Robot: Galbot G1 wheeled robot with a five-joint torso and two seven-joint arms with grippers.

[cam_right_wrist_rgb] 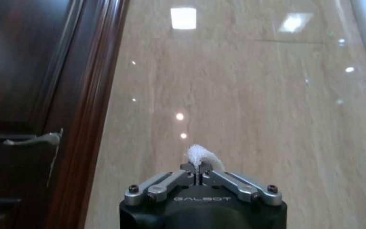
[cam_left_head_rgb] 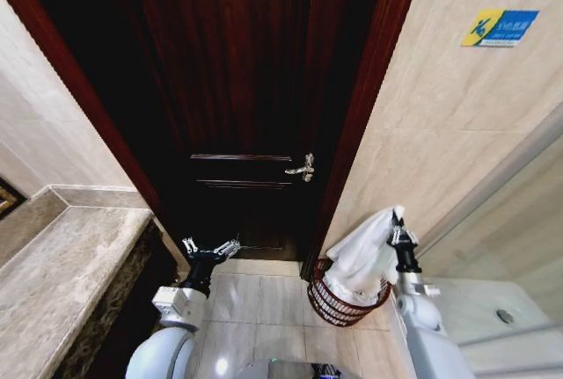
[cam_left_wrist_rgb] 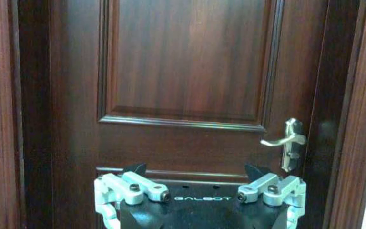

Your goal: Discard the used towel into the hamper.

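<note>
Galbot G1 in tiled washroom: both arms w/ glossy white rounded shells, black wrist sections. Left gripper [cam_left_wrist_rgb: 199, 188] has silver-white linkage fingers, black pointed tips, dark bolts, black palm plate w/ "GALBOT" lettering. Right gripper [cam_right_wrist_rgb: 199, 177] has grey metal links, round screws at pivots, same "GALBOT" mark on black housing.

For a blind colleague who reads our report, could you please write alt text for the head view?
The right gripper holds a white towel that hangs down into a reddish-brown wire hamper on the tiled floor. The left gripper is open and empty, before a dark wooden door with a metal handle.
</note>
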